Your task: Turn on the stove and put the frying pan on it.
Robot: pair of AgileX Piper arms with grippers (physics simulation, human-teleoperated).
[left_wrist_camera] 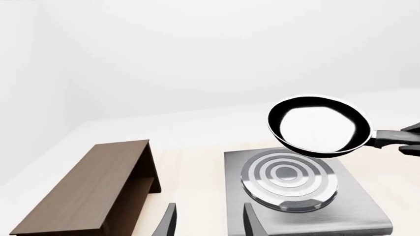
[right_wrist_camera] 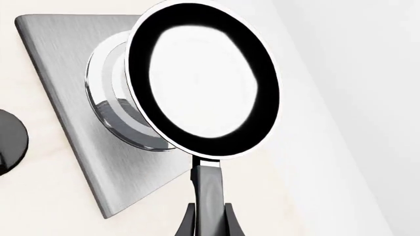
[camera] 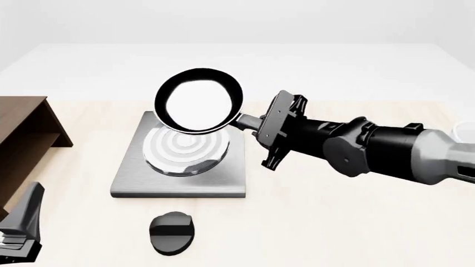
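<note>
Front view: frying pan point(camera: 197, 101) held by its handle in right gripper point(camera: 260, 123), above stove point(camera: 178, 178); left gripper point(left_wrist_camera: 208, 223) parted, empty; pale wooden table point(camera: 334, 222), white walls.

the right arm point(camera: 371, 149) reached in from the right side of the front view, stretched nearly level toward the left, its wrist rolled so the right gripper point(camera: 256, 123) lay turned on its side. its two fingers point(right_wrist_camera: 190, 221) were closed on a thin black handle point(right_wrist_camera: 208, 187), one on each side. the left gripper point(left_wrist_camera: 206, 223) sat low at the near left, its two dark fingers parted with nothing between them.
</note>
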